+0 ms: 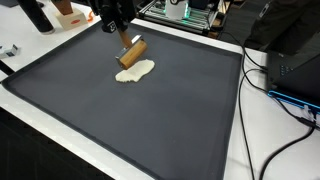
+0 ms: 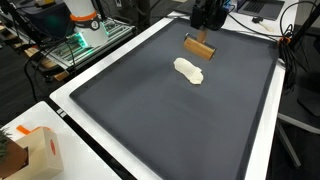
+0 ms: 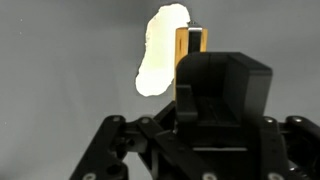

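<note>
A flat cream-white lump (image 1: 135, 71) (image 2: 189, 70) lies on the dark grey mat (image 1: 150, 120) (image 2: 170, 120) toward its far end. My gripper (image 1: 122, 36) (image 2: 205, 30) comes down from above and is shut on a small wooden roller (image 1: 134, 52) (image 2: 200, 48). The roller hangs tilted just beyond the lump, very close to its far edge; whether they touch I cannot tell. In the wrist view the wooden roller (image 3: 190, 48) stands upright between the black fingers, with the white lump (image 3: 160, 55) right beside it. The gripper body hides the roller's lower part.
A white table rim (image 1: 235, 120) frames the mat. Black cables (image 1: 275, 95) and dark gear lie off one side. Lit electronics (image 2: 85, 35) stand beyond the mat, and a cardboard box (image 2: 35, 150) sits near a corner.
</note>
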Controlling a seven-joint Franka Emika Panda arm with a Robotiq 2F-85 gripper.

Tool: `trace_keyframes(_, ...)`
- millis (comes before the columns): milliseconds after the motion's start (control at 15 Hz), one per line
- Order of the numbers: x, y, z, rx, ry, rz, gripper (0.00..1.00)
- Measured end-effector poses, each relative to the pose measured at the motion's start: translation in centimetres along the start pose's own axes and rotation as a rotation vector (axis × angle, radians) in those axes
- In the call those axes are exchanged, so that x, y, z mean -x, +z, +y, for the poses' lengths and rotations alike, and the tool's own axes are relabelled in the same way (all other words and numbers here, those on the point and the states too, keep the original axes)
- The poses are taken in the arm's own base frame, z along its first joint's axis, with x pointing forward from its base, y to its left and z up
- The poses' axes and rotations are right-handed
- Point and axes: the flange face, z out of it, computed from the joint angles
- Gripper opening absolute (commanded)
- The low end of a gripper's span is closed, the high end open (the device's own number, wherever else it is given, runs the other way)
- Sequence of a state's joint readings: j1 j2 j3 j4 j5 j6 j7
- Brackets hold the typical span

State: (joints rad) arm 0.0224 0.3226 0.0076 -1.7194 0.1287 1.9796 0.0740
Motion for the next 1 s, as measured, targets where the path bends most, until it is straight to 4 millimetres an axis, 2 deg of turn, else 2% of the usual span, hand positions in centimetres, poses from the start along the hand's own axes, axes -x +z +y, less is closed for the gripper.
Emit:
trace_keyframes(133,0.0,0.3,-0.1,0.0,-0.001,-0.004,0.44)
trace_keyframes(200,0.0,0.4,-0.1,0.001,-0.001,-0.005,0.19)
trace_keyframes(533,-0.2,1.3,-0.5,-0.029,-0.025,-0.018,0.19)
trace_keyframes(1000,-1.4,5.5,-1.1,-0.221,-0.079,-0.006,0.19)
